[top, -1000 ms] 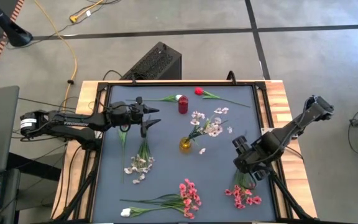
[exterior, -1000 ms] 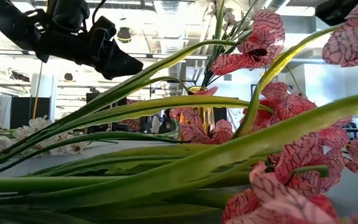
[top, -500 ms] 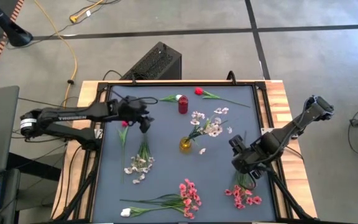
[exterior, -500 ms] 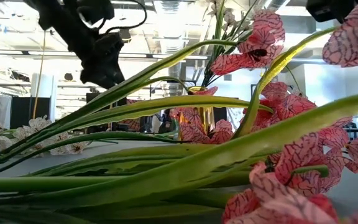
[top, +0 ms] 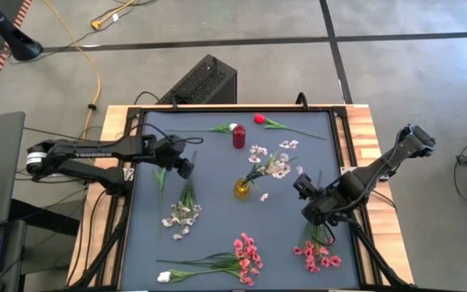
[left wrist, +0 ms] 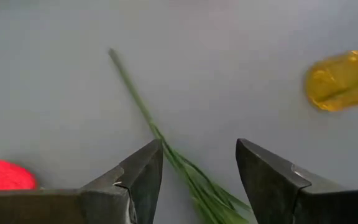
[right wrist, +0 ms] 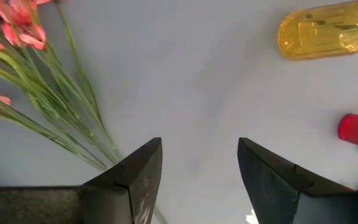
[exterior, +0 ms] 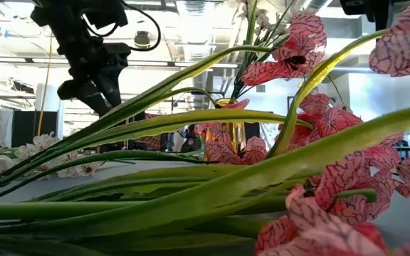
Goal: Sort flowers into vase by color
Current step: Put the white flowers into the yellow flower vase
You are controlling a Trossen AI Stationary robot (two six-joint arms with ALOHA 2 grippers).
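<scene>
**Lying loose across the mat, most flowers unsorted**

Lying flat on the dark grey mat (top: 217, 227) are artificial sprays on thin green stems. A pale pink-white spray (top: 183, 212) sits left of centre, its stem pointing up toward the left gripper (top: 183, 166). Along the near edge lies a bright pink spray (top: 246, 255) with long leaves, and a white bud (top: 164, 276) tips another stem beside it. A second bright pink spray (top: 317, 255) lies near the right corner, just beside the right gripper (top: 302, 186). At the far edge rest a red rosebud (top: 259, 118) and a white bud with a green stem (top: 232, 126); another red bud (top: 162, 161) lies close to the left gripper.

The yellow vase (top: 242, 189) at the centre holds a pale pink-white spray (top: 271, 165) leaning out to the right. The red vase (top: 238, 137), farther back, shows nothing in it.

The left gripper hovers over a thin green stem (left wrist: 143, 112), fingers (left wrist: 143, 174) spread and holding nothing. The right gripper hangs over bare mat with its fingers (right wrist: 140, 171) spread, empty, pink blossoms and stems (right wrist: 61, 106) off to one side.
</scene>
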